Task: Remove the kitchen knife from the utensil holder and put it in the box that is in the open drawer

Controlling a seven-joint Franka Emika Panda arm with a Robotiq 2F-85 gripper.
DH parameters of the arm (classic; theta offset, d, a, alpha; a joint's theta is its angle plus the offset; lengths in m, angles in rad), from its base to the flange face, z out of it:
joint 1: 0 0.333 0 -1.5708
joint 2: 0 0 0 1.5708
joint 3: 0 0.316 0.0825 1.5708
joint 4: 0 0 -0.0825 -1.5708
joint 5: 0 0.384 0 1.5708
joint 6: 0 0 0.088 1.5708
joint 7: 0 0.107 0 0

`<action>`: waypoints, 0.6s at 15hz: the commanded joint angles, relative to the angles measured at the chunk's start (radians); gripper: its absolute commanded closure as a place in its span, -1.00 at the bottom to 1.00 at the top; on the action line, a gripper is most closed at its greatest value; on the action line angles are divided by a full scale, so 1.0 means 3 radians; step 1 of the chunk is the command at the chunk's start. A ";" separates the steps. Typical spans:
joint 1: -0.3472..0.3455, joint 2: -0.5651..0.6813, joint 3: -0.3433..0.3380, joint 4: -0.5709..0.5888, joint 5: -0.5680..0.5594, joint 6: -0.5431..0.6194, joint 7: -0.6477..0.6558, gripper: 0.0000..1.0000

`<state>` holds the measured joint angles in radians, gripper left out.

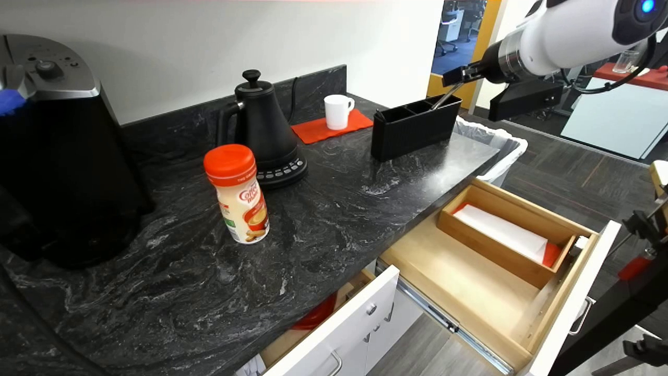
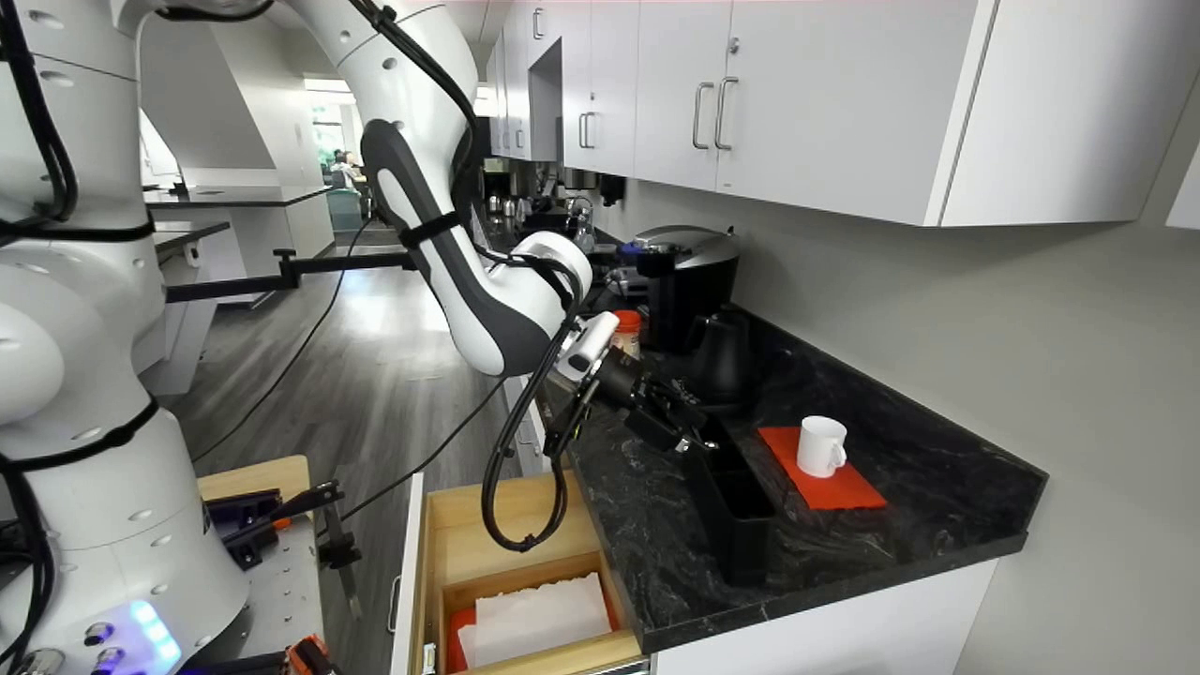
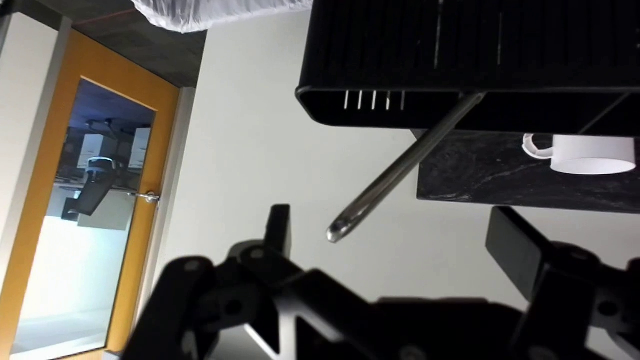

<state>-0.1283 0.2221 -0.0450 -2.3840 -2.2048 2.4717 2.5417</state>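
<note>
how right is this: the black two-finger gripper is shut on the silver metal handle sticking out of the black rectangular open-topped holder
Not quite. The black two-finger gripper is open, not shut on the silver metal handle: the wrist view shows its fingers wide apart. The handle does stick out of the black rectangular open-topped holder.

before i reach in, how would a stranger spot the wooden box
Along the black counter, find the utensil holder; below that end, a wide drawer stands open. Inside is the long, narrow box, set apart from the larger drawer by its red and white contents.
</note>
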 commanded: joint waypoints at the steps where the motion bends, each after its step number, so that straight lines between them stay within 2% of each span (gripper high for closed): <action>1: -0.0114 -0.0015 0.0024 -0.0017 -0.0391 0.0043 0.0377 -1.00; 2: -0.0125 -0.0013 0.0026 -0.0020 -0.0459 0.0037 0.0442 -1.00; 3: -0.0297 -0.0097 0.0226 0.0028 -0.0302 0.0077 0.0225 -1.00; 5: -0.0396 -0.0094 0.0327 0.0052 -0.0280 0.0078 0.0218 -1.00; 6: -0.0461 -0.0092 0.0395 0.0069 -0.0257 0.0085 0.0217 -0.93; 7: -0.0531 -0.0091 0.0469 0.0078 -0.0240 0.0081 0.0217 -0.48; 9: -0.0644 -0.0074 0.0578 0.0089 -0.0209 0.0074 0.0217 -0.40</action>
<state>-0.2501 0.2192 0.0705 -2.3559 -2.2808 2.4717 2.6069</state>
